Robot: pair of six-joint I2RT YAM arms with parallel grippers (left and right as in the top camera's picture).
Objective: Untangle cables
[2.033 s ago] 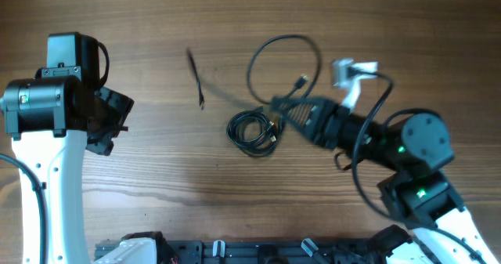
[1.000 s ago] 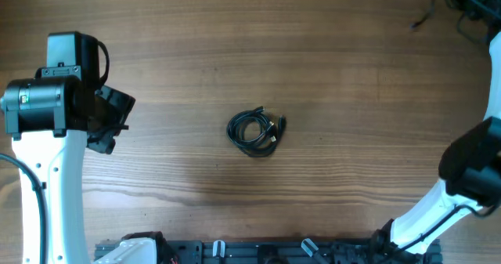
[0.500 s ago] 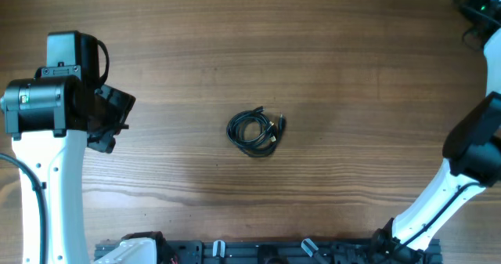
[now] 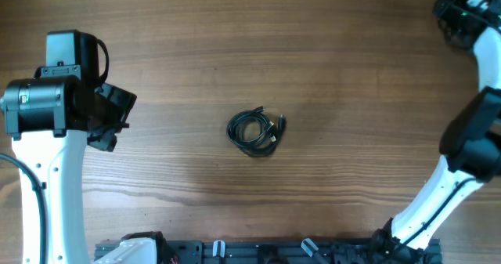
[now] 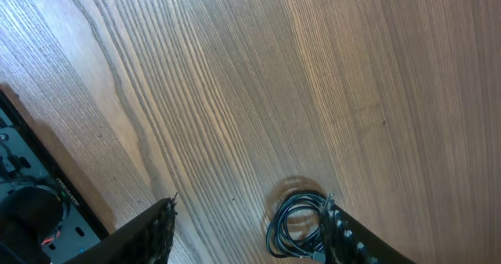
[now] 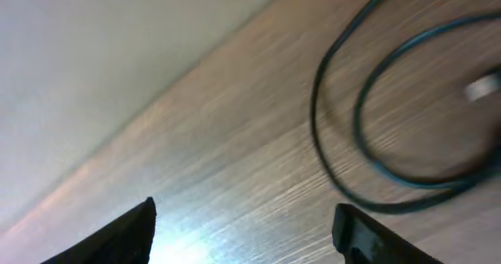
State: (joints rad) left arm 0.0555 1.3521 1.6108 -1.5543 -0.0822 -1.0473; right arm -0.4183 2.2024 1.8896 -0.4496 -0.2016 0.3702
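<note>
One small coil of thin black cables [image 4: 252, 132] lies near the middle of the wooden table [image 4: 235, 37]. It is wound into tight overlapping loops, with a small plug end [image 4: 280, 124] poking out on its right side. Nothing touches it.

The left arm [image 4: 47, 139] stands at the left edge of the table, well apart from the coil. The left gripper [image 5: 246, 221] hangs above the wood with its two dark fingers [image 5: 160, 221] spread apart and nothing between them. In the left wrist view the coil shows low in the frame, just inside the right-hand finger, and part of it is hidden behind that finger.

The right arm [image 4: 470, 146] reaches up along the right side to the far right corner of the table. The right gripper [image 6: 243, 217] is spread wide, one fingertip [image 6: 141, 221] at each lower corner of its wrist view, and the gap between them is bare wood. Beyond the fingers a second dark cable [image 6: 316, 107] lies on the table in two wide, loose loops close to the table's far edge, with a pale blurred connector [image 6: 481, 88] inside them. That view is smeared, so the cable's finer details cannot be made out. This cable is well apart from the central coil.
</note>
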